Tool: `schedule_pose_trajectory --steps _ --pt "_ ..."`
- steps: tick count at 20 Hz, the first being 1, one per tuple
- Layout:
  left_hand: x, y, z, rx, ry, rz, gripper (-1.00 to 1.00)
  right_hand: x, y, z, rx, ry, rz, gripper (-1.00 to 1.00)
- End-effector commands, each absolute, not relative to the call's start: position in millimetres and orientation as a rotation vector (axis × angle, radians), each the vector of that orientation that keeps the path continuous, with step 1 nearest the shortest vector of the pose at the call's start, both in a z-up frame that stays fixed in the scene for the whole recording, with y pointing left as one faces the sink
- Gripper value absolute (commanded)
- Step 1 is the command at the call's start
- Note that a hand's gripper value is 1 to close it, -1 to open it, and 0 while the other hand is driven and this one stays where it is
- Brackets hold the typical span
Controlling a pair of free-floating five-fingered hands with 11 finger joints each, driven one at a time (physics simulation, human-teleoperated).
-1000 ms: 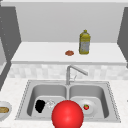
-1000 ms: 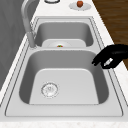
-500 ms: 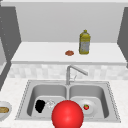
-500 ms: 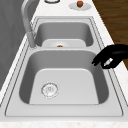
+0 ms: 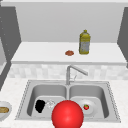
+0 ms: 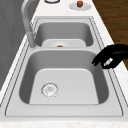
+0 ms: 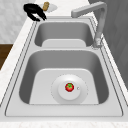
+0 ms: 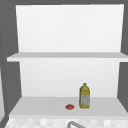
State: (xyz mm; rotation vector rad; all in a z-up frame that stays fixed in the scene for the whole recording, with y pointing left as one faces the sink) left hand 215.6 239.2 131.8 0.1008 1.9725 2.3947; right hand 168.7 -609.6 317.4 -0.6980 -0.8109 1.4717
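Observation:
My left hand [image 5: 40, 106] hovers over the front part of the left basin [image 5: 47, 93], well away from the drain [image 5: 50, 103]. In the left side view the left hand [image 6: 111, 57] hangs above the basin's front rim with loosely bent fingers pointing down and nothing in them. From the right side the left hand [image 7: 33, 11] shows at the far basin's front corner, beside a bowl of bread [image 7: 46, 6]. A white plate [image 7: 80, 96] with a small red fruit [image 7: 69, 87] lies in the right basin. A big red ball [image 5: 67, 115] shows in front of the sink in the front view only.
The faucet [image 5: 72, 71] rises behind the divider, spout turned right. On the shelf stand a yellow bottle [image 5: 85, 42] and a small reddish item [image 5: 69, 53]. The bowl of bread [image 5: 3, 110] is on the left counter. A plate with a round red fruit [image 6: 80, 3] sits beyond the far basin.

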Motion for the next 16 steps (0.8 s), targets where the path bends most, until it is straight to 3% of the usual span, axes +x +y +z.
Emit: schedule_pose_trajectory --steps 1,16 --pt "215.6 239.2 131.8 0.101 1.973 2.395 0.00 173.6 -613.6 302.6 -0.686 -0.823 1.470 -1.00" --pt "215.6 239.2 131.8 0.101 1.973 2.395 0.00 199.1 -649.2 246.6 -0.658 -0.835 1.475 -1.00"
